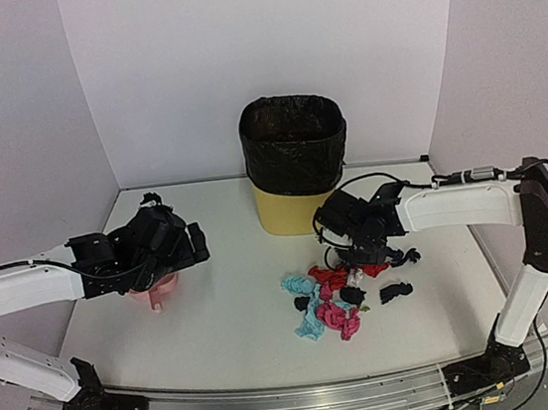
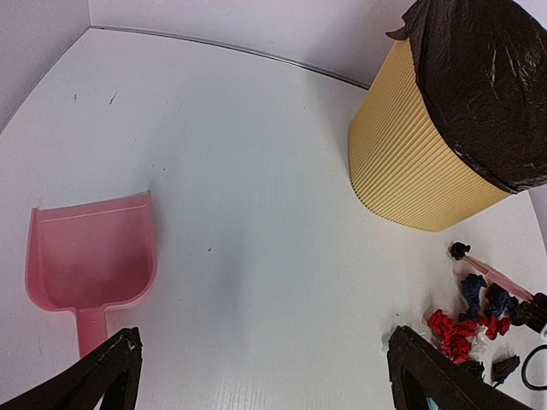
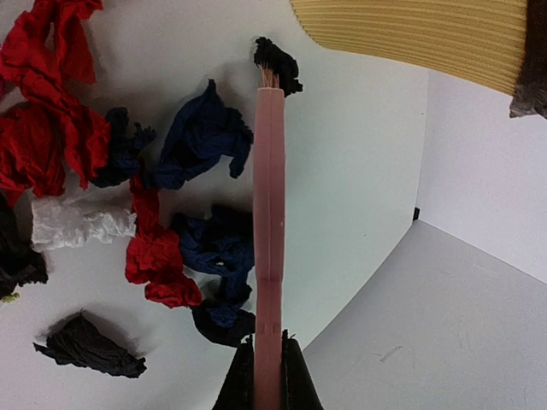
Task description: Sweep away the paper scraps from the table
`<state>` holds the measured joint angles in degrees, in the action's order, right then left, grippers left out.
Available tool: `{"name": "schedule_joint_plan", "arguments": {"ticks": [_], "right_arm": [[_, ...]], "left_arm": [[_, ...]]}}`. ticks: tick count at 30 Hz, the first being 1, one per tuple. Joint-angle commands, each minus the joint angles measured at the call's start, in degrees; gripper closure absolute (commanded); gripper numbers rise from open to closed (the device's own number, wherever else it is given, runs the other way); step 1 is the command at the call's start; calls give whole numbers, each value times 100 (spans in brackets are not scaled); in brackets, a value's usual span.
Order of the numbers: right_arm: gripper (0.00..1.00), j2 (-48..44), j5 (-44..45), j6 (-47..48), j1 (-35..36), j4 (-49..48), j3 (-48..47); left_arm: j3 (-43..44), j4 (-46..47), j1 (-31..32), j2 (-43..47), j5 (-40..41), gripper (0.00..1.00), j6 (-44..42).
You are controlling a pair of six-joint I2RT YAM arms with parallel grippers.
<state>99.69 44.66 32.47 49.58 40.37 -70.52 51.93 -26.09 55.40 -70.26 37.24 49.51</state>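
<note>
My right claw clenched on pink brush, over paper scraps lying centre-right of surface. Left claw released above dustpan near left edge. Risk: my stroke scatters scraps off right edge, since dustpan sits well apart.

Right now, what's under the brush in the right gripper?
Beneath the pink brush, navy paper scraps lie on the table, with a black scrap at the bristle tip. Whatever sits directly under the handle is covered.

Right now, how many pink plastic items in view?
2: dustpan flat on the table, left side; brush clamped in the right tool, among the paper scraps.
</note>
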Motion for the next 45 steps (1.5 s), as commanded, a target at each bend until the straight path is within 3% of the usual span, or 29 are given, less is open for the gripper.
{"name": "schedule_joint_plan", "arguments": {"ticks": [1,6,14,25,33,39,45], "right_arm": [[100,-480,714,223,-65,79,-269],[100,-655,461,663,-243,-401,-137],[100,-152,-302,1237,-725,-1269,-47],[100,172,-992,1500,-702,-1339,0],[100,-214,-1114,1123,-137,-940,253],[100,-639,-809,823,156,-822,242],[100,-1010,311,237,176,-493,6]], "left_arm": [[-66,16,-19,212,29,0,66],[-100,95,-16,225,52,0,46],[-6,19,-20,151,31,0,41],[-30,-44,-20,205,80,0,82],[-81,-45,-21,235,108,0,85],[-202,21,-20,332,93,0,85],[-279,159,-20,403,31,0,11]]}}
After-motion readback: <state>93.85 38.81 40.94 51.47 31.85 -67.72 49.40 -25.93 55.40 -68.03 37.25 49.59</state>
